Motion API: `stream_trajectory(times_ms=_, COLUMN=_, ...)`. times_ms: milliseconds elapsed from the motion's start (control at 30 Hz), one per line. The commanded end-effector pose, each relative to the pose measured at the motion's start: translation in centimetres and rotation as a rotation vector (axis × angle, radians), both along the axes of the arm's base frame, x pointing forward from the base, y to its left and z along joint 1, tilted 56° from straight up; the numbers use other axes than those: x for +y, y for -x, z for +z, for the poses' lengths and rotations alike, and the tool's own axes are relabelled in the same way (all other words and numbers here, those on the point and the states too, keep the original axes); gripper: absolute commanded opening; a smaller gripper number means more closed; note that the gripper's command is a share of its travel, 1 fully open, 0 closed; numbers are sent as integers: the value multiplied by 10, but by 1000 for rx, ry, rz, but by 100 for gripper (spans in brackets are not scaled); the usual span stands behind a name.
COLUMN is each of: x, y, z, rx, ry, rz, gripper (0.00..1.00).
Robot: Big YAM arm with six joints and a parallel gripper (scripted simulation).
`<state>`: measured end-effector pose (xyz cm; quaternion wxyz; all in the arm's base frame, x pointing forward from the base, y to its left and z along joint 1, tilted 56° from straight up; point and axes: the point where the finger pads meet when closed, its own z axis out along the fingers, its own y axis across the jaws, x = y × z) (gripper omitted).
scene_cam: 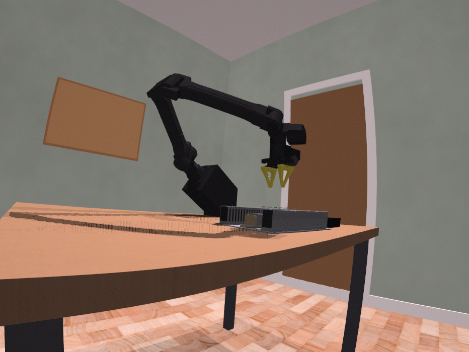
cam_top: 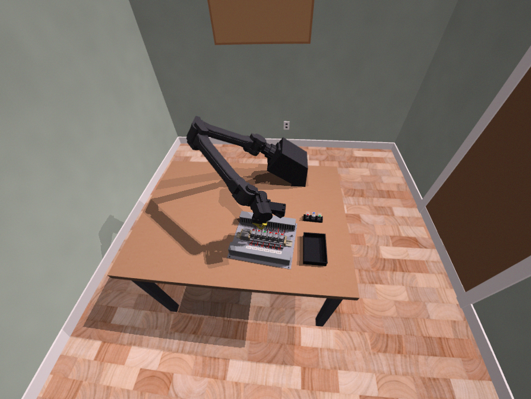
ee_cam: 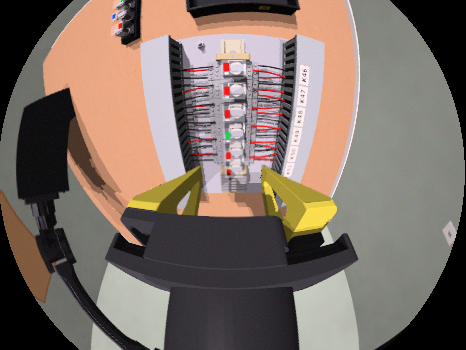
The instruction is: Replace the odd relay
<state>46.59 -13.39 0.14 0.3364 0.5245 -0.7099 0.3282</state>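
The gray panel (cam_top: 257, 256) (scene_cam: 299, 220) (ee_cam: 155, 110) lies flat on the table (cam_top: 171, 266) (scene_cam: 151, 257) (ee_cam: 90, 65), and it carries one row of six relays. Five relays with red buttons (cam_top: 275, 236) (ee_cam: 237, 91) stand in this row. The relay with the green button (cam_top: 264, 235) (ee_cam: 236, 134) is the different one, and it sits in the row on the panel, fourth when I count from the end nearest the tray. All six buttons are on the same side of the row, the side toward the arm base.

The gripper (cam_top: 261, 224) (scene_cam: 276, 186) (ee_cam: 231, 172) is above the panel, apart from it, near the row's end which is farther from the tray. Its yellow fingers (scene_cam: 285, 168) are spread, the tips point down, and nothing is between them. The black arm (cam_top: 216, 161) (scene_cam: 227, 102) (ee_cam: 42, 145) reaches over the panel from the base side.

Beside the panel, apart from it, is the black tray (cam_top: 326, 249) (scene_cam: 334, 222) (ee_cam: 242, 9). At the same side of the panel, but closer to the arm base, is the spare holder (cam_top: 313, 219) (ee_cam: 132, 30). It has three spares: the red-button spare (cam_top: 307, 214) (ee_cam: 122, 30), which matches the others, is nearest to the panel; the blue-button spare (cam_top: 313, 214) (ee_cam: 120, 16) is in the middle; the green-button spare (cam_top: 319, 216) (ee_cam: 122, 4) is farthest from the panel.
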Motion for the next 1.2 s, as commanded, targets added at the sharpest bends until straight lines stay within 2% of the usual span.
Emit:
stream_trajectory(times_ms=0, x=-11, y=-10, z=4, rx=3, ry=-1, rz=-8, gripper=59)
stream_trajectory(times_ms=1167, x=-11, y=-3, z=-2, rx=26, ry=-1, rz=-9, gripper=59)
